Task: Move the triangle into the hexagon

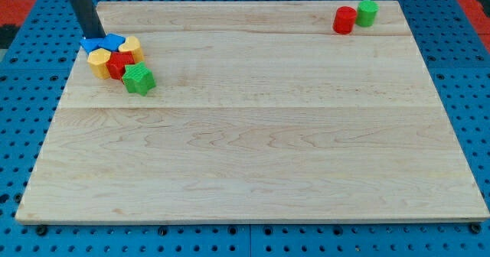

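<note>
The blue triangle sits near the board's top left corner, and my tip is touching its back edge, the rod slanting up toward the view's top and out of frame. The tool is a bare rod with nothing to open or close; it holds nothing and only presses against the block. Just below the triangle, and touching it, lies a yellow hexagon, which I take for the target. A second yellow block sits on the triangle's right side; its shape I cannot make out for sure. Between the two yellow pieces, a red block is wedged in, its outline unclear from here. A green star-like block rests at the lower right of this cluster, touching the red one. All five pieces and a second blue block are packed together. Well apart, near the board's top right corner, a red cylinder and a green cylinder stand side by side, touching or nearly so, the green to the right. The wooden board lies on a blue perforated table.
</note>
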